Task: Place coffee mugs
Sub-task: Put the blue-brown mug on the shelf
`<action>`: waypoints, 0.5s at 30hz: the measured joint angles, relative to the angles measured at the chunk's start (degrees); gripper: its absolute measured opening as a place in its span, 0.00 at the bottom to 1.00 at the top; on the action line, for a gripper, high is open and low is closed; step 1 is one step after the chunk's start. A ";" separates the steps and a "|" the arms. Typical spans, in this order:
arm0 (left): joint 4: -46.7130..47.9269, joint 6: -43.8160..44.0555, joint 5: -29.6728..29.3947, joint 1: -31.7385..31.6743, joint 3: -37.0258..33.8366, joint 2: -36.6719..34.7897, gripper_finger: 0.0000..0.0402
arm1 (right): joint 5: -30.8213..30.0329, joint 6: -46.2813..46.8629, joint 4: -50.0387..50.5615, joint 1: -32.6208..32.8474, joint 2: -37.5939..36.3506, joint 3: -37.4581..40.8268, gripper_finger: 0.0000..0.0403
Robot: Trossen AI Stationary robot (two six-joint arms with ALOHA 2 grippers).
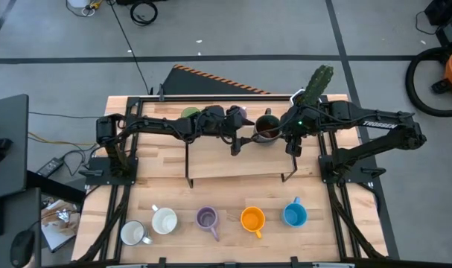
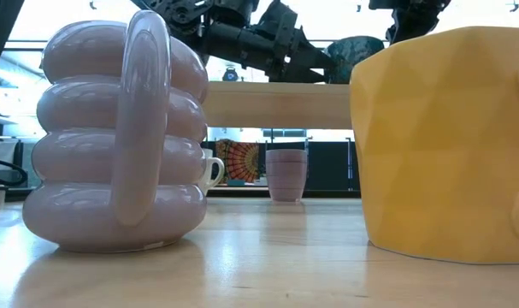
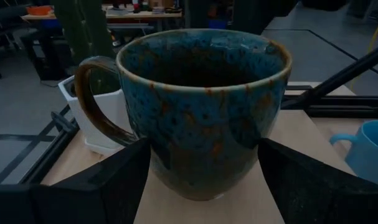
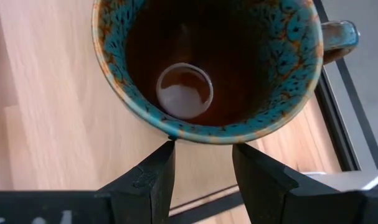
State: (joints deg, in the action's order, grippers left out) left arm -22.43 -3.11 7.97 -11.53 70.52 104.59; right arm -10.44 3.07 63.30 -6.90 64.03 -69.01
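A blue-green mug (image 1: 267, 127) with a brown-speckled glaze stands upright on the raised wooden shelf (image 1: 211, 160). My left gripper (image 1: 244, 138) reaches along the shelf from the left, one finger on each side of the mug (image 3: 204, 112). My right gripper (image 4: 203, 162) hangs open over the mug's near-right side (image 1: 291, 138), its fingertips just outside the rim (image 4: 176, 134). In a row on the near table stand two white mugs (image 1: 132, 233) (image 1: 164, 220), a lilac mug (image 1: 207, 218), an orange mug (image 1: 252, 219) and a blue mug (image 1: 294, 214). A green mug (image 1: 190, 113) and a second lilac mug (image 1: 240, 113) show behind the left arm. My left gripper is open at the blue-green mug's lower body (image 3: 157, 174), a finger toward each side of the wall. The fingers (image 3: 114, 180) come in level from the table's left, with the handle (image 3: 92, 99) to one side. The mug stands upright with its base on the shelf.
A white faceted pot with a green cactus (image 1: 315, 85) stands at the far right corner, close behind the dark mug. The shelf's thin legs (image 1: 188, 179) reach down to the table. In the low view the lilac (image 2: 114, 145) and orange (image 2: 447, 145) mugs fill the foreground.
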 joint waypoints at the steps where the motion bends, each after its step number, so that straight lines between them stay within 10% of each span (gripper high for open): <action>1: 0.04 -0.02 0.24 -0.02 0.59 0.58 0.76 | -0.09 0.00 0.44 0.00 0.00 0.00 0.41; 15: 0.11 -0.15 1.09 -0.17 3.33 2.46 0.76 | -1.55 1.29 2.99 0.00 -1.41 0.00 0.41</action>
State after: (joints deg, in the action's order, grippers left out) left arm -22.33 -3.26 9.06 -11.70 73.84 107.04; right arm -11.99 4.36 66.29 -6.90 62.62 -69.01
